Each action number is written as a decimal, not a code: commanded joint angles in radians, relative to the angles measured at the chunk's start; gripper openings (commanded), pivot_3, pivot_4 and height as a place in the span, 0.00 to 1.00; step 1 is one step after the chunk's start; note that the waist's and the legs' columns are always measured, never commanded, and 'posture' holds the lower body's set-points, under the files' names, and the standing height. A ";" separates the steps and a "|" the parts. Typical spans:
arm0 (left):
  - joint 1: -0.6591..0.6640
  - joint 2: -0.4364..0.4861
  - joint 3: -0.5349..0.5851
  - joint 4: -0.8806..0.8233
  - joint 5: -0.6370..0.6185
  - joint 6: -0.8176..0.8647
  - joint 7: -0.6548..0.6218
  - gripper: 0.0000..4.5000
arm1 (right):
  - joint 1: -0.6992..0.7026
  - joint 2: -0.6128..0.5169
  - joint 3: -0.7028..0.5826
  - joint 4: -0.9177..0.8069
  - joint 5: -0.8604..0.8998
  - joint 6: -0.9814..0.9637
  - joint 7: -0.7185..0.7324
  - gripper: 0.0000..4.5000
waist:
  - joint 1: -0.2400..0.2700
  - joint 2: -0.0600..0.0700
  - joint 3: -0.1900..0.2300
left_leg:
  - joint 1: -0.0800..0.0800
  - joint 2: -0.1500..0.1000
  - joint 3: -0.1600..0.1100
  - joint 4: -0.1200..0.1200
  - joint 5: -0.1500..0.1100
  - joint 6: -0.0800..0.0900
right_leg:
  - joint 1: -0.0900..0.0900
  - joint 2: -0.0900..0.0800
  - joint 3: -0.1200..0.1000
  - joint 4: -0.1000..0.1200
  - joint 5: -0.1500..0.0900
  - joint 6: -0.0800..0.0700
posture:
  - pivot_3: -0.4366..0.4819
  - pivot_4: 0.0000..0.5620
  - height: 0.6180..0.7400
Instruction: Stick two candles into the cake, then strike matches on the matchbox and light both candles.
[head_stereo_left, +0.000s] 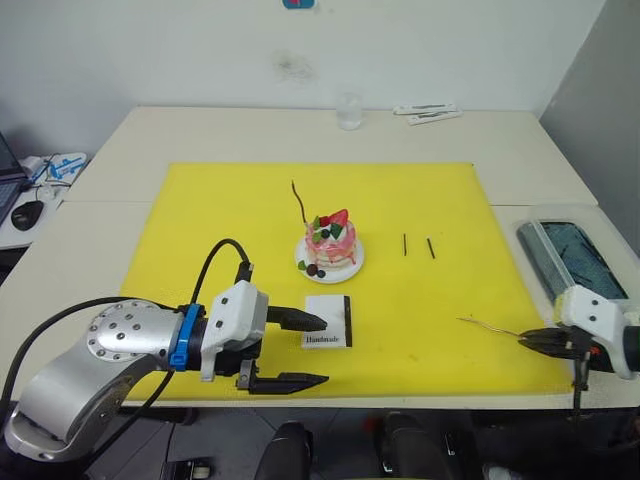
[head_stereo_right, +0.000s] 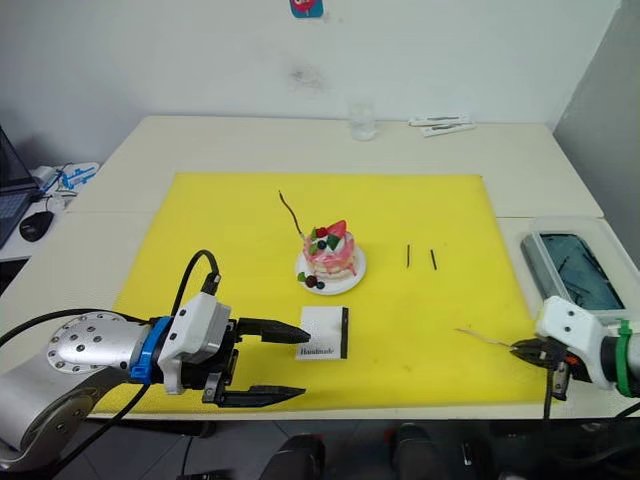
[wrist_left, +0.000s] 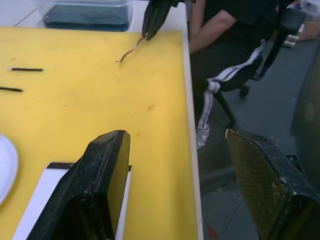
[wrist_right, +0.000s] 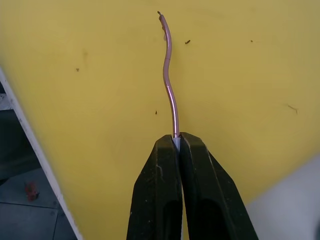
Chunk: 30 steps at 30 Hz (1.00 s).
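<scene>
step: second candle to cake | right gripper (wrist_right: 177, 142) pinches candle (wrist_right: 169, 75) by its pale end, well right of cake (head_stereo_left: 331, 243) | left gripper (head_stereo_left: 312, 350) spread beside matchbox (head_stereo_left: 328, 321) | advice: keep upright, press gently beside planted candle (head_stereo_left: 299, 202)

- The left arm reaches forward low along the near edge of the tabletop (head_stereo_left: 90, 215), its silver forearm leading to a blue band and a white wrist housing.
- The left claw (head_stereo_left: 305, 350) points sideways toward the right arm, its two black fingers (head_stereo_left: 296, 319) spread wide apart with nothing between them; one finger sits above the other.
- The right arm comes in from the far right side, white wrist housing near the edge.
- The right claw (wrist_right: 177, 142) has its fingers pressed together, pinching the pale end of a candle (wrist_right: 169, 80) that juts straight out ahead of the tips.
</scene>
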 joint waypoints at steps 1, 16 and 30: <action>-0.005 0.006 0.010 -0.027 -0.024 0.004 0.003 0.76 | 0.013 0.005 -0.058 0.031 -0.002 -0.042 0.046 0.01 | 0.000 0.000 0.000 | 0.000 0.000 0.000 0.000 0.000 0.000 | 0.000 0.000 0.000 0.000 0.000 0.000 | 0.48 0.27 1.00; -0.048 -0.019 -0.022 -0.030 -0.057 0.021 -0.004 0.76 | -0.016 0.021 0.020 0.024 -0.012 -0.011 0.060 0.01 | -0.001 0.000 0.000 | 0.001 0.000 0.003 0.000 0.000 0.000 | 0.000 0.000 0.003 0.001 0.001 0.001 | 0.48 0.27 1.00; -0.087 -0.041 -0.070 -0.013 -0.024 0.005 0.012 0.76 | -0.042 -0.030 -0.059 -0.046 0.007 0.066 0.083 0.71 | -0.001 0.000 0.000 | 0.006 0.000 0.016 0.000 0.000 0.000 | 0.000 0.002 0.018 0.001 0.001 0.003 | 0.48 0.27 1.00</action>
